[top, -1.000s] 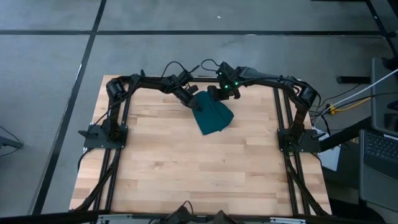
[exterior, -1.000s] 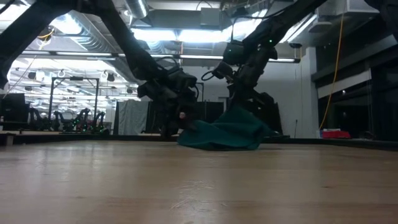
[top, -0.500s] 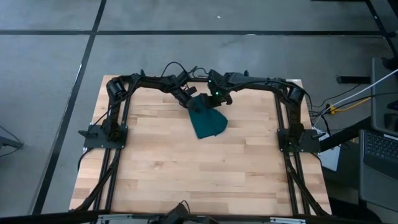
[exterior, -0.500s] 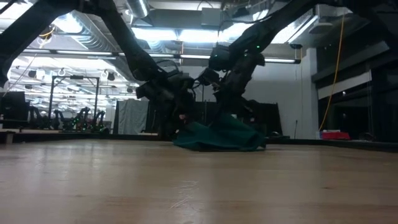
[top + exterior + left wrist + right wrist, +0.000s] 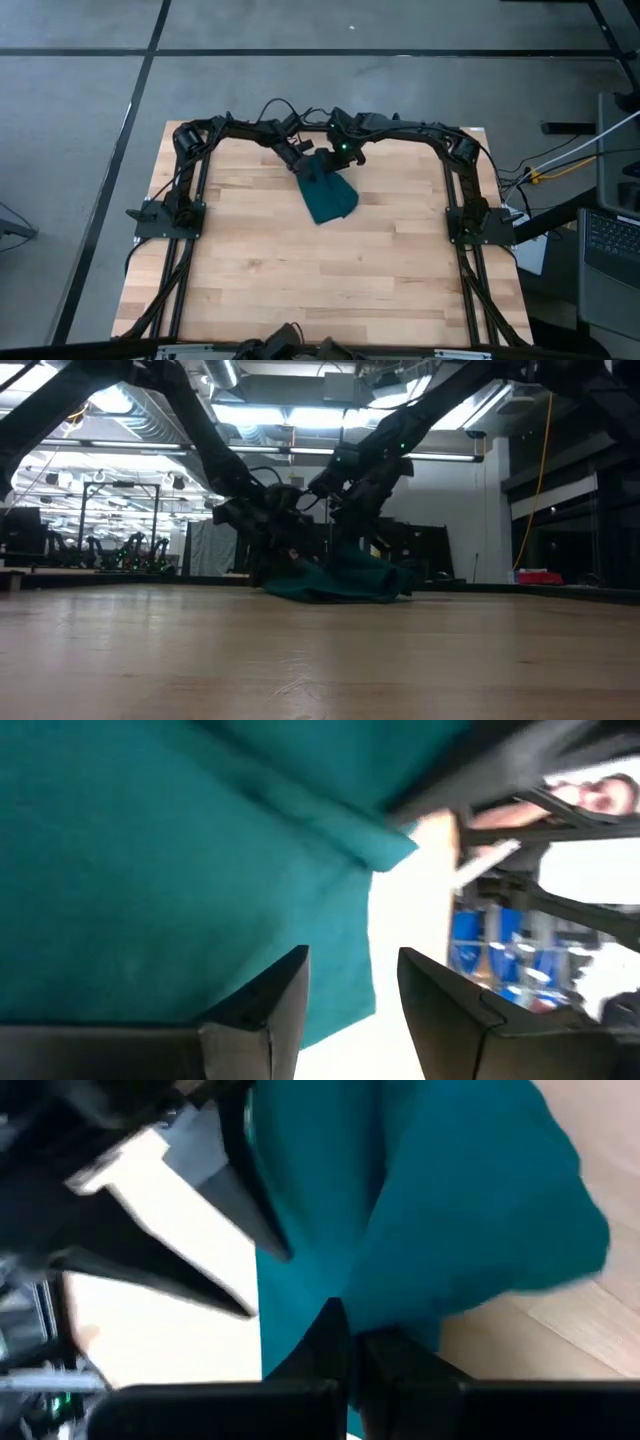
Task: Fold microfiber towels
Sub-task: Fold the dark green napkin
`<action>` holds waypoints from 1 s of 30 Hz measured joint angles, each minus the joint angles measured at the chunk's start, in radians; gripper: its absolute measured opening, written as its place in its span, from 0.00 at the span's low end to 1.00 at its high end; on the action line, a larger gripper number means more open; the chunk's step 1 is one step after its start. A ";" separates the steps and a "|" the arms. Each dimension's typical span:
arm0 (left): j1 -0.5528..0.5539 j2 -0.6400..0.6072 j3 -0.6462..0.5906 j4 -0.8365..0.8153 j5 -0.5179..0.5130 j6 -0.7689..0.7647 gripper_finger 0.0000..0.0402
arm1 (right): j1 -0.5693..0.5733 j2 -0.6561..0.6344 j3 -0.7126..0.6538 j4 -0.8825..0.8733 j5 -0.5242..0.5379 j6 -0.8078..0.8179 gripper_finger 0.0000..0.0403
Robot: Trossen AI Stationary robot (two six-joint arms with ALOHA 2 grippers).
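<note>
The dark teal microfiber towel point(image 5: 328, 198) lies bunched at the far middle of the wooden table point(image 5: 300, 280). Its near part rests on the wood and its far end is raised. My right gripper point(image 5: 339, 159) is over that far end, shut on the cloth. My left gripper point(image 5: 303, 168) is at the towel's far left corner. It is open, with a free edge of the cloth point(image 5: 358, 970) running into the gap between its fingers point(image 5: 352, 1010). In the low view the towel point(image 5: 335, 582) is a low heap under both grippers. My right gripper pinches a raised fold of the towel point(image 5: 385, 1305) at its far end between its two fingers point(image 5: 350, 1342), slanting down from the far right. One layer or several, I cannot tell. The cloth hangs slack from the hold, its near part on the table. My left gripper has the towel's edge between its open fingers; whether a finger touches the cloth I cannot tell.
Bare wood stretches from the towel to the near edge. The black arm bases point(image 5: 165, 215) point(image 5: 478, 222) and their rails run along the table's left and right sides. Cables point(image 5: 285, 108) loop at the far edge.
My right gripper has moved toward the table's left edge and down, carrying the towel's far end with it. The towel has slid left and sunk into a lower heap. My left gripper has shifted slightly at the towel's far left corner.
</note>
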 joint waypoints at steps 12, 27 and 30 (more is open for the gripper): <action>-0.053 -0.014 0.003 -0.281 -0.318 0.188 0.13 | -0.046 0.002 -0.001 0.005 -0.053 -0.047 0.00; -0.127 -0.010 0.004 -0.216 -0.511 0.076 0.01 | 0.021 0.040 0.169 -0.129 -0.074 -0.100 0.00; -0.127 -0.010 0.003 -0.209 -0.507 0.049 0.01 | 0.041 0.099 0.167 -0.124 -0.107 -0.087 0.00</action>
